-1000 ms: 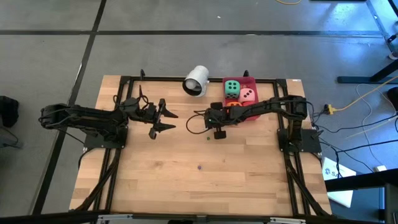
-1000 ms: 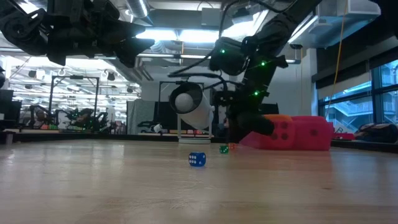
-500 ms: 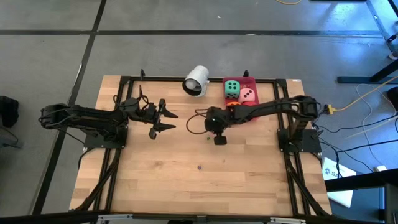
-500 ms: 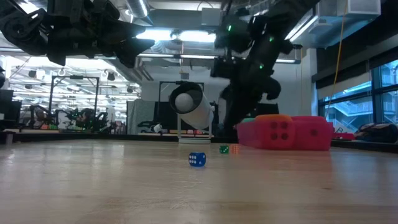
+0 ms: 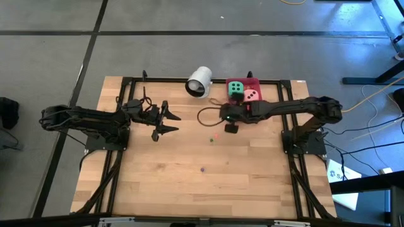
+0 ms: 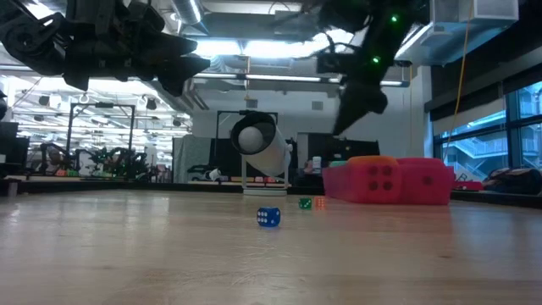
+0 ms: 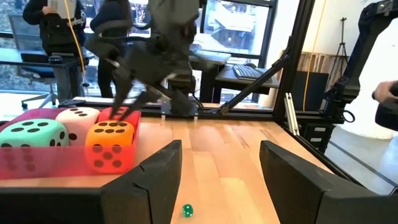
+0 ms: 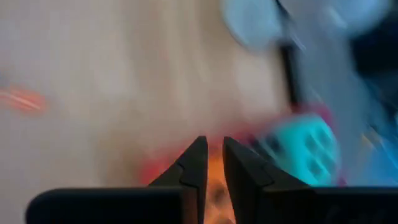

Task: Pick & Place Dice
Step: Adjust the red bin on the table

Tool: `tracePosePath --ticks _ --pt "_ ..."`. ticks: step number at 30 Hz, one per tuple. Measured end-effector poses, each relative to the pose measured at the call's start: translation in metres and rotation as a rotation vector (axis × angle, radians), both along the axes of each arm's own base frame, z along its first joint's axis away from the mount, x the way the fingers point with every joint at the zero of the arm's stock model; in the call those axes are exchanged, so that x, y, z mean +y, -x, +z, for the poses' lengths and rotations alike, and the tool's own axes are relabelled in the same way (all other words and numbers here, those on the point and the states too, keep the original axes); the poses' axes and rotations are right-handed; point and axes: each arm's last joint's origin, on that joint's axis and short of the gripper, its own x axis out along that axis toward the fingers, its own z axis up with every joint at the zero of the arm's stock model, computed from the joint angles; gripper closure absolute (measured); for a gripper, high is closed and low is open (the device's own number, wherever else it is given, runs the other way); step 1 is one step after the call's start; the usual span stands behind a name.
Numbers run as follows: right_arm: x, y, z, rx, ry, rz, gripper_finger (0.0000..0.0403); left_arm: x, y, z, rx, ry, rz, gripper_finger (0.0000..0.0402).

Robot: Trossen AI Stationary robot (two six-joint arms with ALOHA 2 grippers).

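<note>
- The red tray is seen at the far right of the wooden surface, beside the white cup, which lies on its side.
- The green die and the pink die are held in the tray; the orange die is shown at the tray's near-left corner, next to the green and pink ones.
- A red die cannot be made out.
- The right pincer is raised above the surface just near-left of the tray; its fingers are narrowly parted with nothing between them.
- The left pincer is held over the left middle of the surface, its fingers spread wide and empty.
- Three tiny dice are scattered mid-surface: a blue one, a green one and an orange one.
</note>
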Motion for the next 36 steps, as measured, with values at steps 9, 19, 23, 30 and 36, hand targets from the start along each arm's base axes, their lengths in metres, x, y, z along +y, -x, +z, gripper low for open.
tracePosePath --ticks 9,19,23,30,36 --pt "-0.026 0.037 -0.007 0.242 0.083 -0.329 0.0397 0.0 0.0 0.0 0.0 0.0 0.0 0.0192" --pt "-0.049 0.067 -0.018 0.391 0.012 -0.523 0.04 0.0 0.0 -0.001 0.006 0.002 0.0 0.0192" --pt "-0.056 0.08 -0.031 0.439 -0.008 -0.58 0.0401 0.0 0.0 -0.002 0.02 0.007 0.0 0.0192" --pt "-0.054 0.104 -0.033 0.437 -0.044 -0.611 0.0402 0.0 0.0 -0.004 0.037 0.012 0.0 0.0192" --pt "-0.053 0.122 -0.042 0.413 -0.128 -0.633 0.0402 0.0 0.0 -0.004 0.036 0.007 0.0 0.0192"
